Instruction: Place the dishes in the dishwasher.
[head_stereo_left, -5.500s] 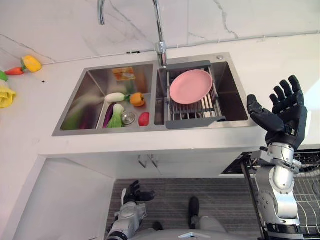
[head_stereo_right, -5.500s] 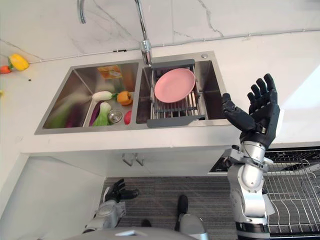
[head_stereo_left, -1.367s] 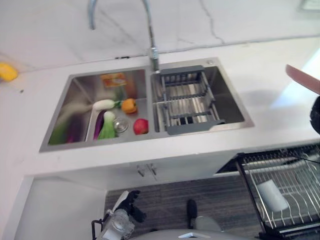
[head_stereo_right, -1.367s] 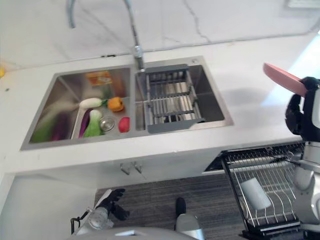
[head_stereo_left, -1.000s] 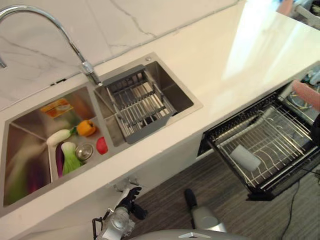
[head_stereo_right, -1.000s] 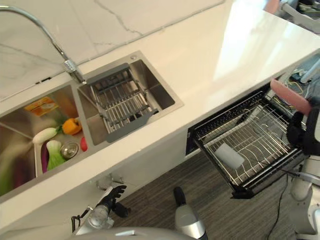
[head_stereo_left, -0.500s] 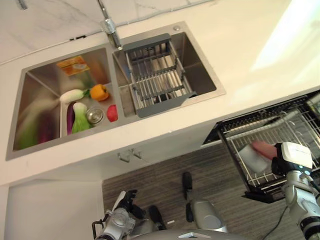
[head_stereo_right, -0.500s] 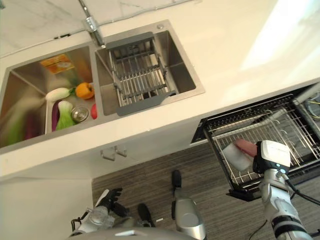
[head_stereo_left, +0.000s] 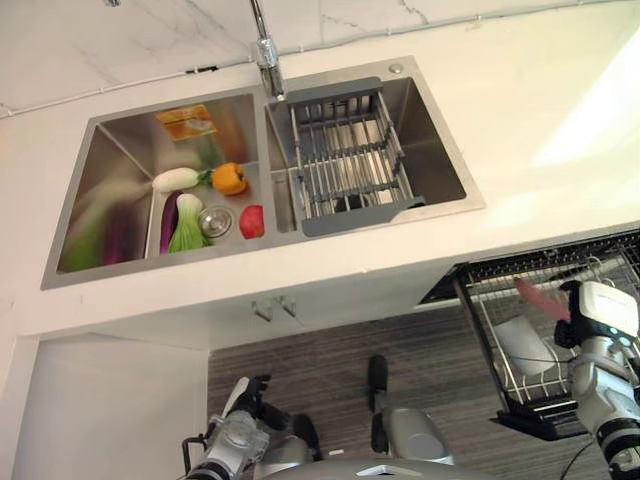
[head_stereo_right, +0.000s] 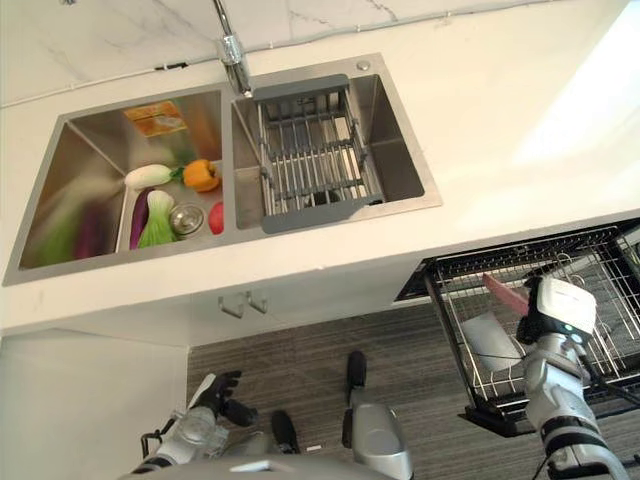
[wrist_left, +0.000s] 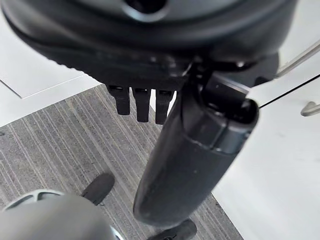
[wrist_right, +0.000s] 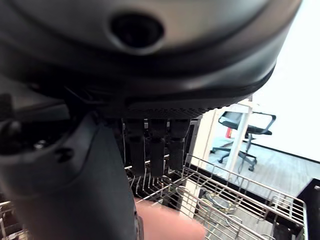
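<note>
One pink plate (head_stereo_right: 505, 294) has left the sink's drying rack (head_stereo_left: 345, 155) — we now hold it in our right hand (head_stereo_right: 535, 318), fingers curled round it, tilted over the dishwasher rack (head_stereo_right: 600, 250). It still needs slotting. Our left hand (head_stereo_left: 262, 402) hangs relaxed.

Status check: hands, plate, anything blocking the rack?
Right hand shut on pink plate, over the dishwasher rack. Left hand idle, low by the floor. White cup lies in the rack under the plate.
</note>
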